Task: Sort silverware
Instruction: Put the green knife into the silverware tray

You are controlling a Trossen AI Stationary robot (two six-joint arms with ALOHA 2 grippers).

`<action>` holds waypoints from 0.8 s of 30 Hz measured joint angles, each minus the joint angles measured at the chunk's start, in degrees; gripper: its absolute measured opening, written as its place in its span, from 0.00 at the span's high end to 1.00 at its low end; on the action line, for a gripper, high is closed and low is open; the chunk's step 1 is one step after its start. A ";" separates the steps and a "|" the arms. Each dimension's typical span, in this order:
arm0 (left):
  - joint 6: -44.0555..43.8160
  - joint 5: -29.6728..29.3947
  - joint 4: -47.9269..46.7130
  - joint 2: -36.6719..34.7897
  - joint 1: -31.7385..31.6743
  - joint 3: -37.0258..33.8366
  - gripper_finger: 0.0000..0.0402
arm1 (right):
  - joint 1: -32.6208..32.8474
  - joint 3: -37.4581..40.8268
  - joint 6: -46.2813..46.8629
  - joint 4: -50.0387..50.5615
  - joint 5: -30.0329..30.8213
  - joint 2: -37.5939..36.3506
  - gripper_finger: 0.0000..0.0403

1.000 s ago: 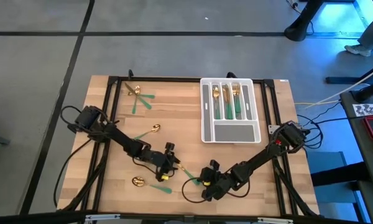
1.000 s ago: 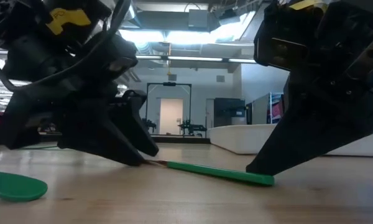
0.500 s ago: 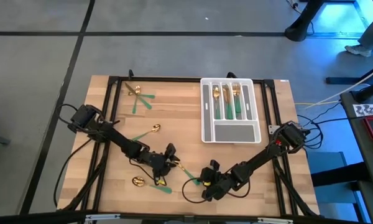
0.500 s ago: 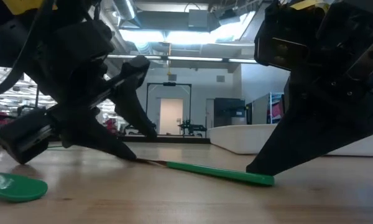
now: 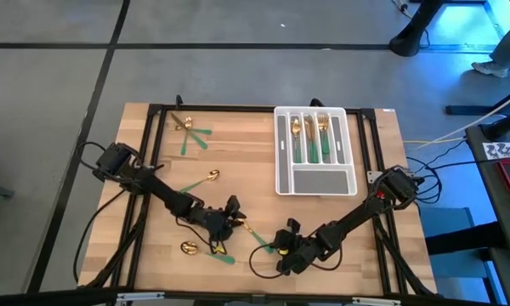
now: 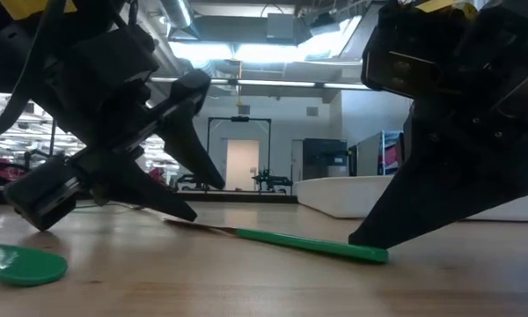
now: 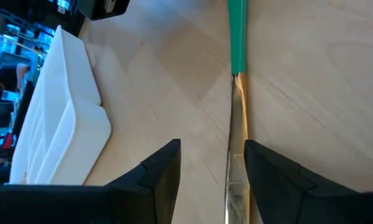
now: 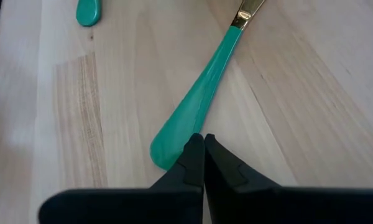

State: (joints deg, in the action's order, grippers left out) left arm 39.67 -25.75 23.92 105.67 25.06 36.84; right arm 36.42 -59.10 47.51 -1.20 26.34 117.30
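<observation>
A knife of the silverware lies on the table, its green handle (image 6: 308, 244) toward my right gripper and its gold blade (image 7: 236, 155) toward my left. My left gripper (image 7: 211, 149) is open, slanting down, with a finger on either side of the blade, which lies close to one of them. My right gripper (image 8: 203, 140) is shut at the handle's wide free end. In the high view both grippers meet near the table's front edge, left (image 5: 235, 219) and right (image 5: 276, 248). My left gripper stands around the blade; whether a finger touches it, I cannot tell. My right gripper presses its shut fingertips (image 6: 363, 239) down on the wide free end of the knife's green handle (image 8: 174, 146). It comes slanting down from the table's right. The handle end lies on the table.
The grey-white slotted tray (image 5: 282, 153) at the far right holds several pieces. Loose pieces lie at the far left (image 5: 187, 129), mid left (image 5: 206, 178) and near the front edge (image 5: 191, 248). One green handle end (image 6: 22, 264) lies close by my left gripper.
My left gripper has rolled about the line it points along, staying in place over the blade: its fingers, earlier low and close to the table, now stand one above the other. The knife and my right gripper have kept still.
</observation>
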 joint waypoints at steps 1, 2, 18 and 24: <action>0.02 -0.17 0.00 0.00 0.24 0.00 0.59 | -0.02 0.01 -0.10 0.12 -0.05 -0.20 0.99; 0.03 -0.40 -0.01 0.00 0.49 0.00 0.59 | -0.02 -0.01 -0.13 0.16 -0.07 -0.23 0.99; 0.64 -2.47 -8.51 -2.07 3.60 0.94 0.59 | -0.04 -2.52 -2.94 2.57 0.23 -0.60 0.99; -5.07 1.61 -25.59 -3.20 2.26 7.63 0.59 | -0.07 -2.52 -2.91 2.57 0.71 -0.60 0.99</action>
State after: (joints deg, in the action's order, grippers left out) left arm 34.60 -24.14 -1.67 102.48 27.33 44.47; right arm 36.36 -61.63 44.60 1.37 27.05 116.71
